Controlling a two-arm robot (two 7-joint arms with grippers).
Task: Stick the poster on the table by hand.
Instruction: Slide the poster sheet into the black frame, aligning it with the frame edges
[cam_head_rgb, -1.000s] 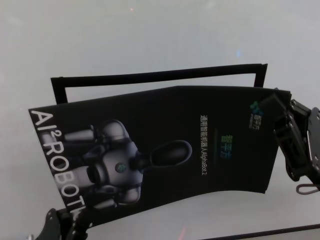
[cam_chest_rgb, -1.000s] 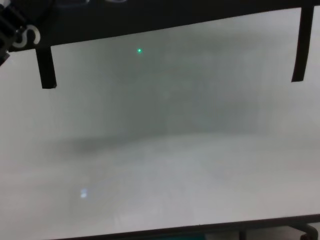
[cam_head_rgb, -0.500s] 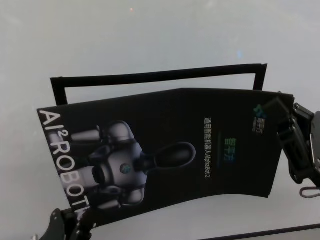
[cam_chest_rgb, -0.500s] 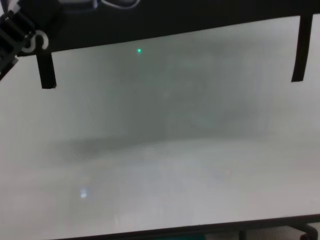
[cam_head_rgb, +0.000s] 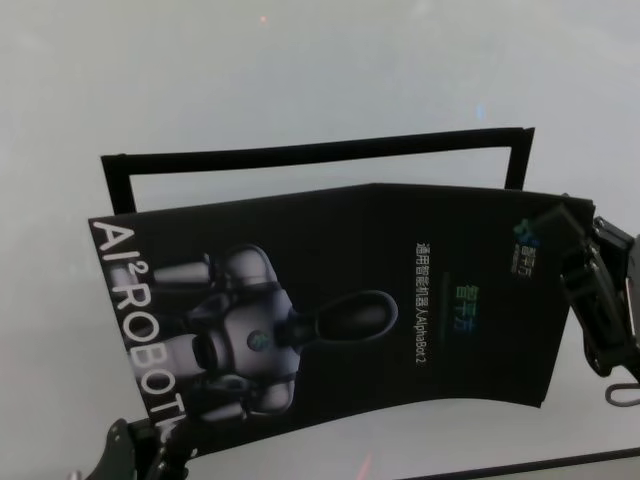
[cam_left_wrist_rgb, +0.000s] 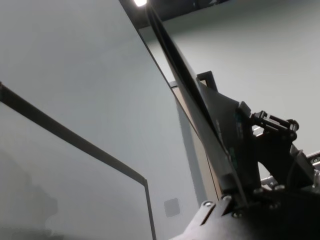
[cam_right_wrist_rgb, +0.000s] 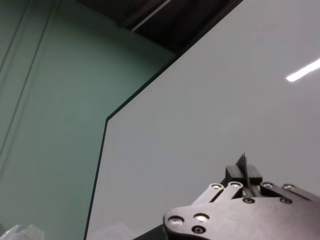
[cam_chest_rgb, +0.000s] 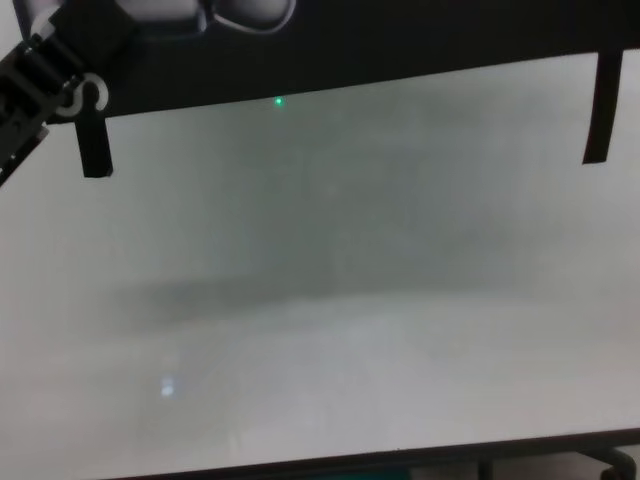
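Head view: right gripper (cam_head_rgb: 572, 240) at 3 o'clock and left gripper (cam_head_rgb: 150, 445) at 7 both pinch the poster (cam_head_rgb: 340, 320), holding it bowed above the table (cam_head_rgb: 300, 80).

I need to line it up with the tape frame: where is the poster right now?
In the head view the poster is held above the table, between the left gripper and right gripper, overlapping the black strip frame.

Green wall (cam_right_wrist_rgb: 45, 100), ceiling light reflections.
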